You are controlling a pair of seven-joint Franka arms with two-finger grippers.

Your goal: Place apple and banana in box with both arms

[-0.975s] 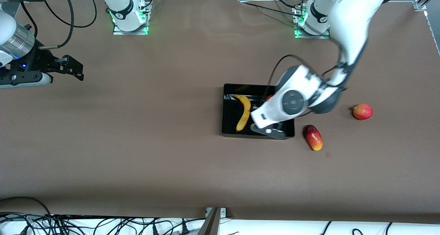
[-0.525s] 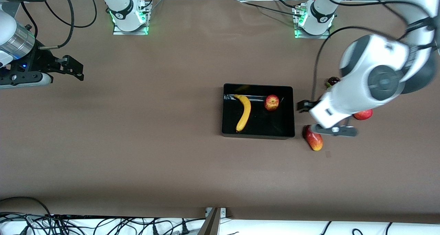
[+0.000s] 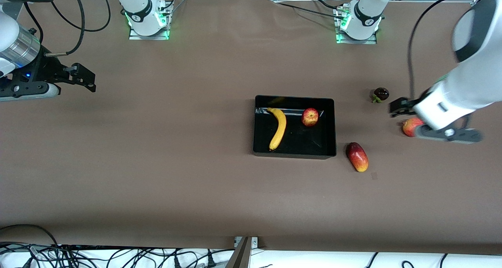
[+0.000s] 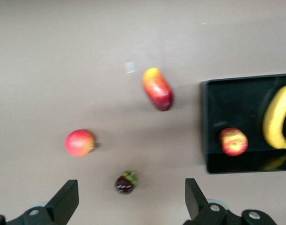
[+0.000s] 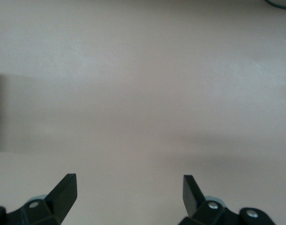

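The black box [image 3: 294, 155] is sitting near the middle of the brown table [image 3: 176, 162]. Inside it, the banana [image 3: 277, 128] is lying at the 9 o'clock side of the floor, and the apple [image 3: 310, 117] is resting at about 1 o'clock, apart from the banana. Outside the box, an elongated red-yellow fruit [image 3: 357, 157] is lying at its 4 o'clock corner, a round red fruit [image 3: 409, 126] at 3 o'clock, and a small dark fruit [image 3: 381, 94] at 2 o'clock.

The left gripper [image 4: 128, 204] is hanging empty over the table by the dark fruit, fingers spread wide. The right gripper [image 5: 128, 197] is waiting over bare table at the right arm's end, also spread and holding nothing.
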